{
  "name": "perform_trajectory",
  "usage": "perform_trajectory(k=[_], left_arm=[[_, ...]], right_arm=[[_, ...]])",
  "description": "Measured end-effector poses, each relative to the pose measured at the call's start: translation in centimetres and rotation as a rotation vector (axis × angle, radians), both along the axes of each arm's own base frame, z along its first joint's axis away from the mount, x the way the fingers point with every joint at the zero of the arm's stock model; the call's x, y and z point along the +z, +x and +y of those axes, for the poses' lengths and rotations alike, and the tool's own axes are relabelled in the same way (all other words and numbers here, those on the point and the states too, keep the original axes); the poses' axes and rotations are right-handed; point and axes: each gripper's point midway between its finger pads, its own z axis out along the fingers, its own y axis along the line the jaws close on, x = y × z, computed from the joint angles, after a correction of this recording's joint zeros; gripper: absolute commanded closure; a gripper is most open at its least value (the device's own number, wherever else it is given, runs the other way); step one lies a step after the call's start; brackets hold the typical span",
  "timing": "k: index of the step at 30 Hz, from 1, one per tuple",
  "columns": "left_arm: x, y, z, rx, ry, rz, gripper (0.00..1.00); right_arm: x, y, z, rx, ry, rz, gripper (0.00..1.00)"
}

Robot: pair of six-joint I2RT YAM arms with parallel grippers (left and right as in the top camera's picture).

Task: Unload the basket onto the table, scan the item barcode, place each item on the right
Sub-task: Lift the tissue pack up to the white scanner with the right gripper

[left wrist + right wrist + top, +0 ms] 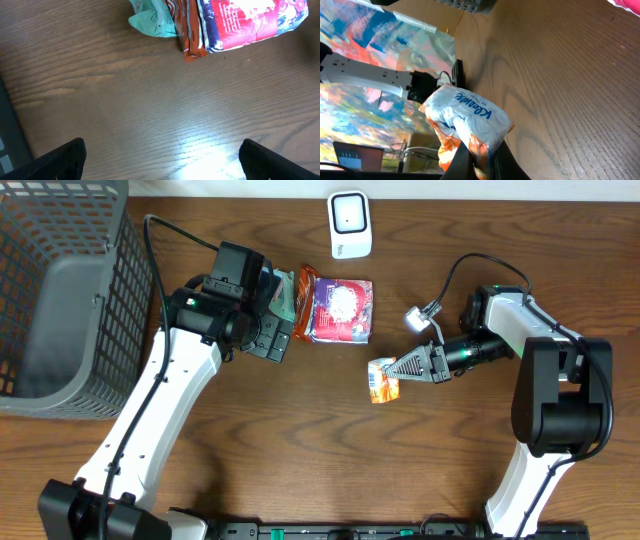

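We have the tissue pack (379, 388) clenched in our right claw (400, 368), well apart from the scanner (350, 224) on its near side; our left claw (162, 160) hangs spread and empty. Pickup looks done, we judge; presenting the barcode remains

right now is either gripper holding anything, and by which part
The right gripper pinches the tissue packet by one end; the left gripper holds nothing.

Bright, even light; soft shadows; white glare patch on table (210, 162), left wrist view; wrist views slightly blurred.
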Motion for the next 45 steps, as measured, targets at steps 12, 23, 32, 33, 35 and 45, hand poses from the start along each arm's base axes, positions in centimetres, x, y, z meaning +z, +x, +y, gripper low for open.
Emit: perform_trajectory(k=[12, 23, 32, 33, 35, 45], left_arm=[[0.0, 0.0, 0.0, 0.000, 0.000, 0.000, 0.02], [0.0, 0.0, 0.0, 0.000, 0.000, 0.000, 0.02], [0.0, 0.0, 0.0, 0.000, 0.000, 0.000, 0.02], [0.0, 0.0, 0.0, 0.000, 0.000, 0.000, 0.02], [0.0, 0.0, 0.0, 0.000, 0.000, 0.000, 0.02], [0.0, 0.0, 0.0, 0.000, 0.000, 0.000, 0.02]], right_arm=[[0.5, 0.2, 0.1, -0.015, 0.013, 0.014, 0.99], [2.5, 4.8, -0.4, -0.038, -0.107, -0.038, 0.98], [1.6, 13.4, -3.4, -0.330, -0.600, 0.006, 0.99], [1.5, 14.1, -3.8, -0.375, -0.649, 0.011, 0.99], [1.5, 15.5, -4.2, -0.459, -0.721, 0.009, 0.99], [2.4, 22.8, -5.6, -0.844, -0.936, -0.181, 0.99]])
